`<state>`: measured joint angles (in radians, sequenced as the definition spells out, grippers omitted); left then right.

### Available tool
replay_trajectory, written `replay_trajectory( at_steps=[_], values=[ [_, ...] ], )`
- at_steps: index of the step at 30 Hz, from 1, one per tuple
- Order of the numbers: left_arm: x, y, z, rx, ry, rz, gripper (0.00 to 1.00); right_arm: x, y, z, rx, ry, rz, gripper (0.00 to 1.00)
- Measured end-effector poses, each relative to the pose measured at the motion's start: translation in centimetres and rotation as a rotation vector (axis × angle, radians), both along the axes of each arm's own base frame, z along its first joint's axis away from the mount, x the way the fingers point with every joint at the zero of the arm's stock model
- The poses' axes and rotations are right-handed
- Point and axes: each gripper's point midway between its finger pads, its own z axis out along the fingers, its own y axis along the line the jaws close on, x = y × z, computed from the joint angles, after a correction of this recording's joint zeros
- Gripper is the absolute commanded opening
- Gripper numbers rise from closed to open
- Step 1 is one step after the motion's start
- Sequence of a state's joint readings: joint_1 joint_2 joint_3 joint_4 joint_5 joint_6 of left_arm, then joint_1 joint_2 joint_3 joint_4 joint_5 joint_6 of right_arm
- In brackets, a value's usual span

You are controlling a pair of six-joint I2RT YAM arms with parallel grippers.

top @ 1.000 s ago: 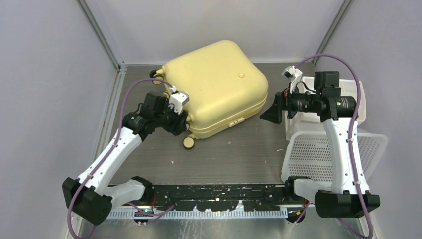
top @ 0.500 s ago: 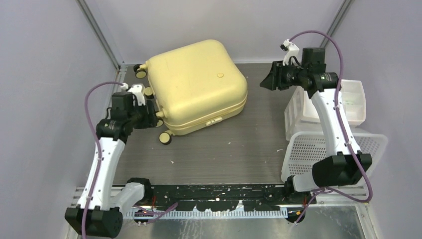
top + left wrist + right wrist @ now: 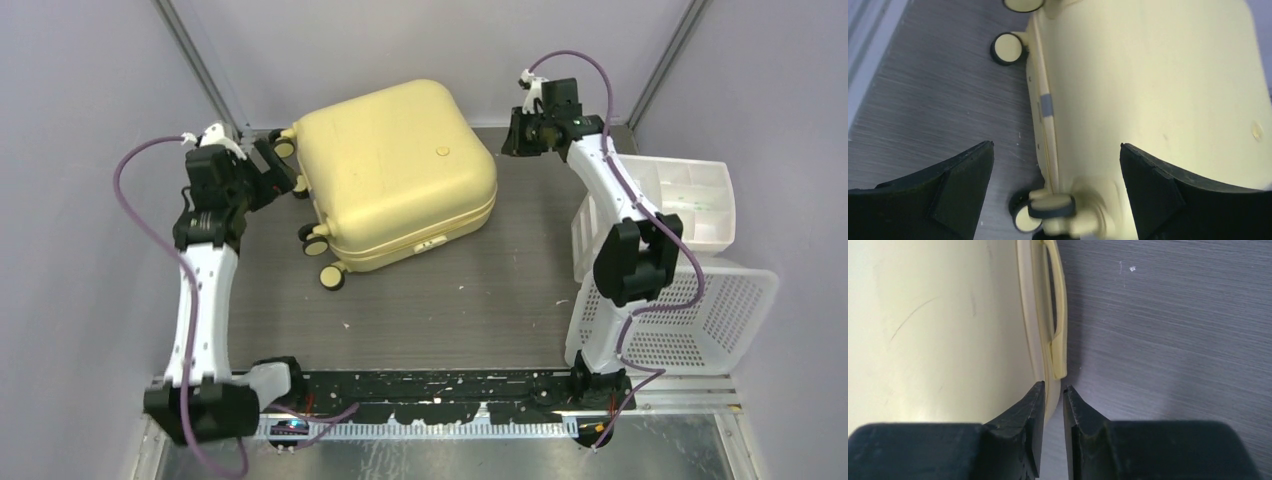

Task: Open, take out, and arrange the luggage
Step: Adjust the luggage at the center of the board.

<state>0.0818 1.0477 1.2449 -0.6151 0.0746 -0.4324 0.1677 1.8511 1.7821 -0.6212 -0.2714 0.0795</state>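
The luggage (image 3: pixel 395 170), a pale yellow hard-shell case, lies flat and closed at the back of the table. My left gripper (image 3: pixel 272 168) is open beside its wheeled left end. In the left wrist view the left gripper (image 3: pixel 1057 150) spans the luggage (image 3: pixel 1148 90) seam, with a caster wheel (image 3: pixel 1048 207) below it. My right gripper (image 3: pixel 510 135) is at the case's back right corner. In the right wrist view the right gripper (image 3: pixel 1053 387) has its jaws narrowed to a slit over the luggage (image 3: pixel 938 315) rim, just below the side handle (image 3: pixel 1060 315). Whether they pinch the rim is unclear.
A white perforated basket (image 3: pixel 690 310) lies at the front right, with a white drawer bin (image 3: pixel 700 200) behind it. Grey walls close in the left, back and right. Both arm bases sit on the black rail (image 3: pixel 430 395) at the near edge.
The left arm drew back to the left along the wheels and its jaws opened wide. The right arm swung to the case's back right corner and its jaws narrowed. The case slid left.
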Motion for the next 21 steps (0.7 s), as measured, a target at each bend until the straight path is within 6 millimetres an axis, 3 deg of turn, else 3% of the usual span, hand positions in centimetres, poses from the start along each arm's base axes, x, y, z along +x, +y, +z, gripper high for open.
replay_trajectory(
  at_steps=[4,7,9,11,16,21],
  values=[
    [5.7,3.4,-6.7,-0.171,0.16,0.097,1.0,2.3,0.7,-2.4,-0.019,0.024,-0.021,0.29],
    [7.9,4.2,-10.8,-0.287,0.249,0.115,1.0,2.3,1.9,-3.7,0.006,0.057,0.007,0.31],
    [9.1,3.5,-12.4,-0.372,0.274,0.091,1.0,2.0,2.9,-4.1,0.024,0.072,0.037,0.32],
    [10.0,2.5,-12.4,-0.438,0.263,0.05,0.96,1.9,3.2,-4.3,0.025,0.064,0.051,0.32],
    [11.2,0.8,-10.1,-0.505,0.175,-0.054,0.72,0.5,3.8,-5.1,0.043,0.057,0.092,0.32],
    [10.7,0.5,-9.4,-0.507,0.137,-0.09,0.71,-3.9,6.1,-6.2,0.034,0.088,0.164,0.33]
  ],
)
